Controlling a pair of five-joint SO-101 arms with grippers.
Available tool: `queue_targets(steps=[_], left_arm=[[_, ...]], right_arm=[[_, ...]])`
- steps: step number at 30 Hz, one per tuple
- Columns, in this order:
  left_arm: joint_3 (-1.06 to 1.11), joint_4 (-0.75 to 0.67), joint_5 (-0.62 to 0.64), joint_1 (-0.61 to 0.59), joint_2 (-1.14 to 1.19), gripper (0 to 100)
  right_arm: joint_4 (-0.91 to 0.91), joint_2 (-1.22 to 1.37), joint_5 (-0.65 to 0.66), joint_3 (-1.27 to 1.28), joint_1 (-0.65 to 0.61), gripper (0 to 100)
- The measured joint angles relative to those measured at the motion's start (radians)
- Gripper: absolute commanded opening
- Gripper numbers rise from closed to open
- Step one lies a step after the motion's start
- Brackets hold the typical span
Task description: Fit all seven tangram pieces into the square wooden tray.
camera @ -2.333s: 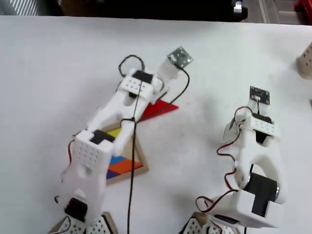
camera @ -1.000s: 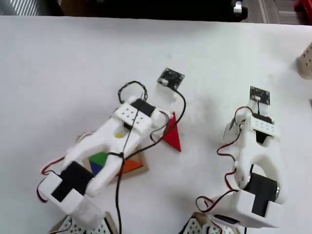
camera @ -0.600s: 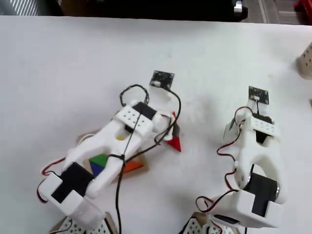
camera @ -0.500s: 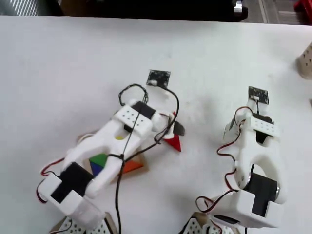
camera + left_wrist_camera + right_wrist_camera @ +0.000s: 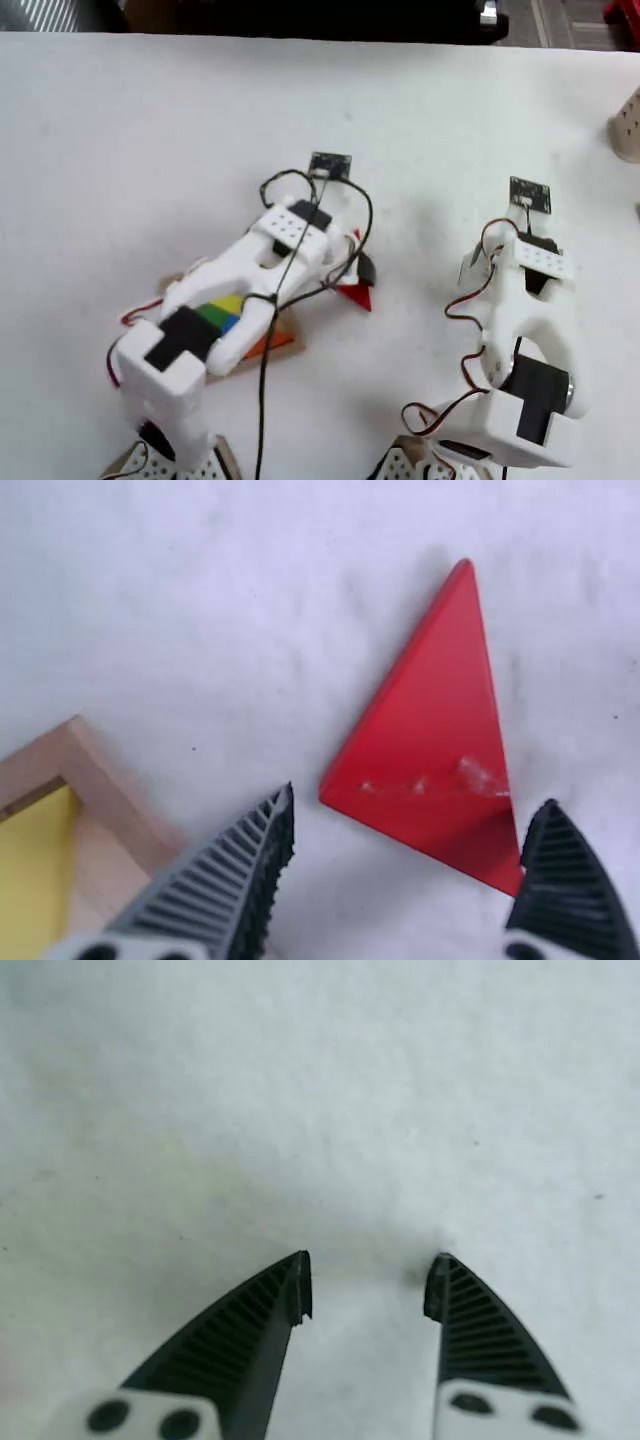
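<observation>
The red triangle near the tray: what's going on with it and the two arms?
The left gripper hangs open right over the red triangle, which lies flat on the white table just outside a corner of the wooden tray. A yellow piece and a green piece already sit in the tray. The right gripper is open over bare table, apart from all of it, holding nothing.

Red triangle (image 5: 430, 750), plain, on a white bench (image 5: 200, 600). The tray (image 5: 95, 770) is light tan wood, with a yellow piece (image 5: 30, 870), green piece (image 5: 213, 316) and orange piece (image 5: 262, 344) inside. The left end effector (image 5: 416, 798) and right end effector (image 5: 368, 1285) are both black and ribbed.
</observation>
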Motion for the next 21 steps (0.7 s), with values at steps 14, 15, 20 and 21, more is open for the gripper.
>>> queue_targets(steps=[14, 15, 20, 21], left_arm=[[-0.094, 0.044, 0.000, -0.011, 0.083, 32], [-0.094, 0.044, 0.000, -0.011, 0.083, 32], [-0.094, 0.044, 0.000, 0.011, 0.083, 32], [-0.094, 0.044, 0.000, 0.012, 0.083, 32]], right_arm=[[0.000, 0.000, 0.008, 0.000, 0.000, 19.0], [0.000, 0.000, 0.008, 0.000, 0.000, 19.0], [0.000, 0.000, 0.008, 0.000, 0.000, 19.0], [0.000, 0.000, 0.008, 0.000, 0.000, 19.0]])
